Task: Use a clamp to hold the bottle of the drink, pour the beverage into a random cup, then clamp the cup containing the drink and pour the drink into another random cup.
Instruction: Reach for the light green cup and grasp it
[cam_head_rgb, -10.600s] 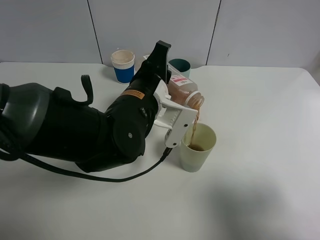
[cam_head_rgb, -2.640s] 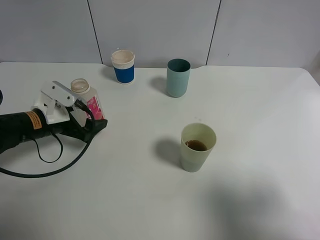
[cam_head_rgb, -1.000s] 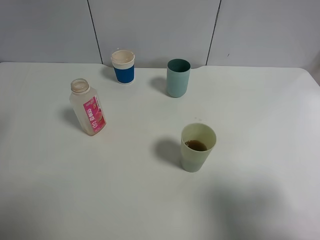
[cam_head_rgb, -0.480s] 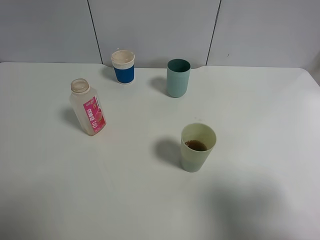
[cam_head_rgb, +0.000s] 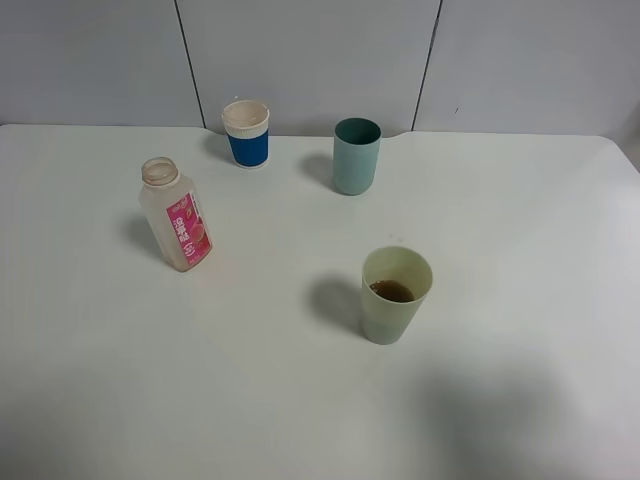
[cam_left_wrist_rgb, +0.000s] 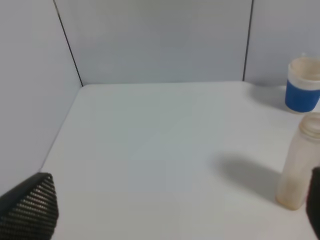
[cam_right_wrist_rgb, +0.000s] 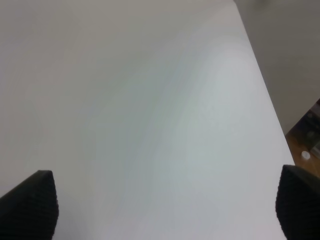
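Brown beverage (cam_head_rgb: 392, 291) lay low in the pale yellow-green tumbler (cam_head_rgb: 394, 312), which stood upright on the desk (cam_head_rgb: 520, 230) near the middle of the high view, with nothing touching it. Well apart from it, to the left, the bottle (cam_head_rgb: 178, 216) stood on its base, uncapped, its pink label toward the camera. Its body was pale and seemingly drained, or nearly so. The teal tumbler (cam_head_rgb: 356, 156) stood upright farther back, and the blue-banded paper cup (cam_head_rgb: 246, 133) stood to its left, close to the wall.

What had changed was the arm. Earlier the left arm had tipped the bottle over the yellow-green tumbler. A couple of seconds before this moment it was still beside the bottle at the desk's left side. By now it had drawn out of the high view altogether and left the bottle standing alone.

The left arm's fingers (cam_left_wrist_rgb: 30, 210) were spread wide and released, with the bottle off to one side and clear of them. The right arm's fingers (cam_right_wrist_rgb: 30, 205) also stood apart over bare desk and gripped nothing. No cup showed in that wrist view.

I judged the first pour finished and the bottle put down for good. The remaining work was to clamp the filled tumbler and tip it into the teal one. The tumbler's smooth taper would probably need a level, firm hold to keep the drink from slopping.
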